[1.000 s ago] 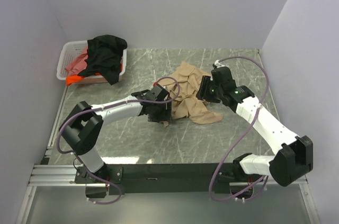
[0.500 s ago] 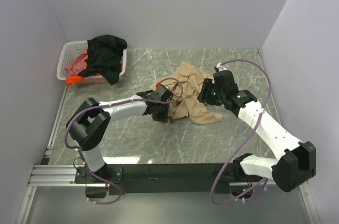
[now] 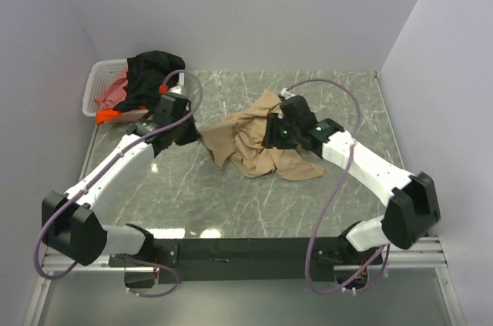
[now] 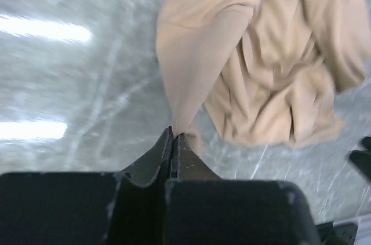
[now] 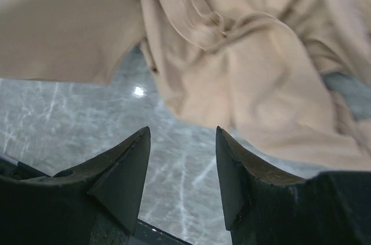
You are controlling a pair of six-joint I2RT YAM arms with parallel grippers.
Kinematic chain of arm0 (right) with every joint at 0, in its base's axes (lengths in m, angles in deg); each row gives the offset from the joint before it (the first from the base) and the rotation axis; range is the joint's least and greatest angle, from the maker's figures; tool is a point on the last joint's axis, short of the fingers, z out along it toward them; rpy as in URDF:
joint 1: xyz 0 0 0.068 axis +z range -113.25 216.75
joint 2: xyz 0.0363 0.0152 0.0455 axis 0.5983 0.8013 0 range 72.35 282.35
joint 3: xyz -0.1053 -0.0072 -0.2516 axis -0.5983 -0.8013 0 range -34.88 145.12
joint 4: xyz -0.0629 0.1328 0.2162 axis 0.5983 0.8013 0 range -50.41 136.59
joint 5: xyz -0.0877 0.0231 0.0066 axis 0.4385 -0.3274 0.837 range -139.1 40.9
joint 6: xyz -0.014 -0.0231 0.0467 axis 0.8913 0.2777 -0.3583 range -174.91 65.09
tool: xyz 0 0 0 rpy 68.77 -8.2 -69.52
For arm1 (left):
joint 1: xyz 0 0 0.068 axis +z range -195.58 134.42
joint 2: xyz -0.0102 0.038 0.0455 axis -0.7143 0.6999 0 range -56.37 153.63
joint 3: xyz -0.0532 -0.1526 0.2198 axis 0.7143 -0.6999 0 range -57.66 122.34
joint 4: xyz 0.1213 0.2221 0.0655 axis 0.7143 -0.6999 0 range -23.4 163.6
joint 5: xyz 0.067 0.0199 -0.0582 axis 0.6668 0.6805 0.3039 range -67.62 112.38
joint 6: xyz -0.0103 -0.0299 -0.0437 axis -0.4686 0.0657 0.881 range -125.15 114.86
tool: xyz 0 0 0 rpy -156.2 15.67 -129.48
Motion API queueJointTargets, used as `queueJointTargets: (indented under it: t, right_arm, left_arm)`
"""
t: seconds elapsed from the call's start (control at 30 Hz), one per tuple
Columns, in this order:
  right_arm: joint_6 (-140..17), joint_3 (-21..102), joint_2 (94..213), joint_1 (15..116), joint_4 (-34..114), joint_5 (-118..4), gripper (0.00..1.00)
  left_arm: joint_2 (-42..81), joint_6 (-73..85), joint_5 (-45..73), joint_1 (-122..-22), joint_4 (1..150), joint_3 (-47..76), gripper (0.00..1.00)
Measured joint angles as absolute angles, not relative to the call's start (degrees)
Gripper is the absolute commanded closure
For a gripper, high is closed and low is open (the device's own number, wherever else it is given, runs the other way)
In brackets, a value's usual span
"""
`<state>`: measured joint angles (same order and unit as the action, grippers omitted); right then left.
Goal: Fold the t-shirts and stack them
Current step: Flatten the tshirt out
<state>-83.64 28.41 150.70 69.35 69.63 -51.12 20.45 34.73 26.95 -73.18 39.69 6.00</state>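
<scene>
A crumpled tan soft cloth t-shirt (image 3: 266,145) lies in a heap in the middle of the grey marble-look table (image 3: 231,203). The left claw (image 4: 174,136) is squeezed tight on one thin edge of this tan shirt. From there the cloth runs in a long stretched flap back to the heap. The right claw (image 5: 181,135) hangs close over the far side of the heap. Its two black fingers are spread apart and there is nothing between them. In the far left corner sits a white plastic lattice basket (image 3: 94,83). A black cloth t-shirt (image 3: 154,72) is draped over it and hangs down past its rim. A pink-red cloth shirt (image 3: 114,93) and an orange cloth shirt (image 3: 108,116) peek out beside the black one.
</scene>
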Motion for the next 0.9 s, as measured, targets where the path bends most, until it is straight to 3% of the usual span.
queueJointTargets:
  t: [0.37, 0.9]
  right_arm:
    - [-79.9, 46.7, 173.2, 75.9, 68.3, -52.4, 0.46]
    - [-73.9, 60.6, 189.7, 77.3, 68.7, -52.2, 0.43]
  left_arm:
    - [19.3, 30.3, 25.1, -61.8, 37.0, 6.1, 1.00]
    - [19.7, 28.9, 22.1, -59.7, 36.6, 5.6, 1.00]
